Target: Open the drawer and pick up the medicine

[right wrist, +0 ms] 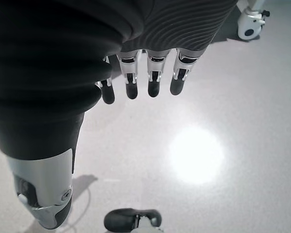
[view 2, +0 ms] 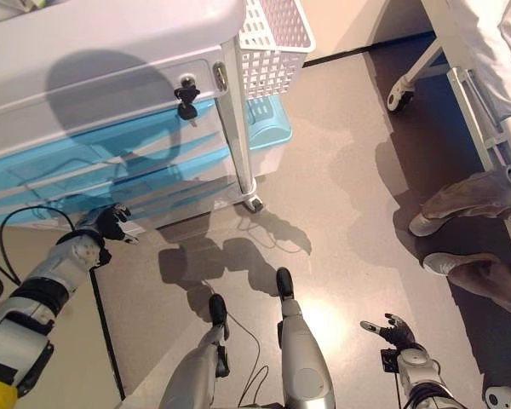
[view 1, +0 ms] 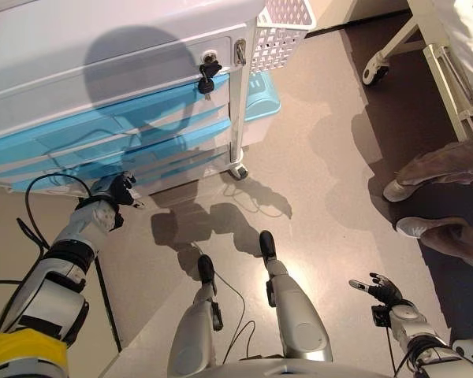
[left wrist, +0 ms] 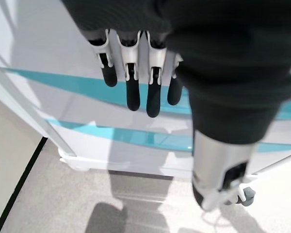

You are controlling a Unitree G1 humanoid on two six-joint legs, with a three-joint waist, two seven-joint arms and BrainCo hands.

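A white medical cart (view 1: 102,47) stands at the upper left, its stacked blue-fronted drawers (view 1: 142,126) all pushed in. A key (view 1: 208,72) hangs in the lock at the top right of the drawers. My left hand (view 1: 117,191) is open and hovers just in front of the lowest drawers. In the left wrist view its straight fingers (left wrist: 131,87) point at a white and blue drawer front (left wrist: 63,85) without touching it. My right hand (view 1: 384,291) hangs open at the lower right over bare floor, its fingers (right wrist: 153,77) holding nothing. No medicine shows in any view.
A white mesh basket (view 1: 280,27) hangs on the cart's right side, above a cart wheel (view 1: 238,171). A bed frame with a caster (view 1: 374,72) stands at the upper right. A person's two shoes (view 1: 426,173) rest on the floor at the right edge.
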